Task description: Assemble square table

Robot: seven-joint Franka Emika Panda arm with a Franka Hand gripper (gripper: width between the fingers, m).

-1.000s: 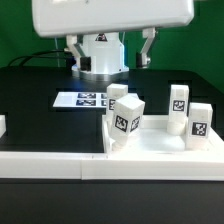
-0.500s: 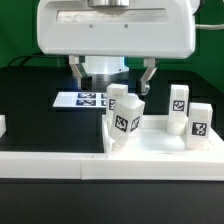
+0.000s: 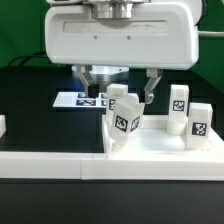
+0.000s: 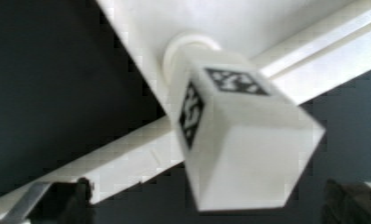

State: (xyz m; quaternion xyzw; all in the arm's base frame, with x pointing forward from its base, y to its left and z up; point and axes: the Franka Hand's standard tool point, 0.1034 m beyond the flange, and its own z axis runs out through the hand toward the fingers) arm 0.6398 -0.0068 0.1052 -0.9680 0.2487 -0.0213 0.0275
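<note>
1. Above the tabletop, the end effector hangs with its two fingers spread wide apart; a leg's top is between them, nothing is held.
2. Exterior view: one finger sits on each side of the rear leg; finger tips look level with that leg's top. Contact can't be confirmed.
3. The square tabletop is white, tray-like, and lies on the black desk toward the exterior view's right, against the long low white wall strip at the front.
4. Four white tagged legs stand upright on the tabletop: the rear leg, a front leg just before it and tilted slightly, and two more on the exterior view's right, close to each other.
5. The marker board lies flat on the desk behind the tabletop, partly hidden by the end effector.
6. Wrist view: one leg fills the frame, black-white tag on one side face and another on the next, standing on the tabletop's white surface; dark finger tips show at both lower corners, clear of the leg.
7. The large white wrist housing blocks the upper middle of the exterior view.
</note>
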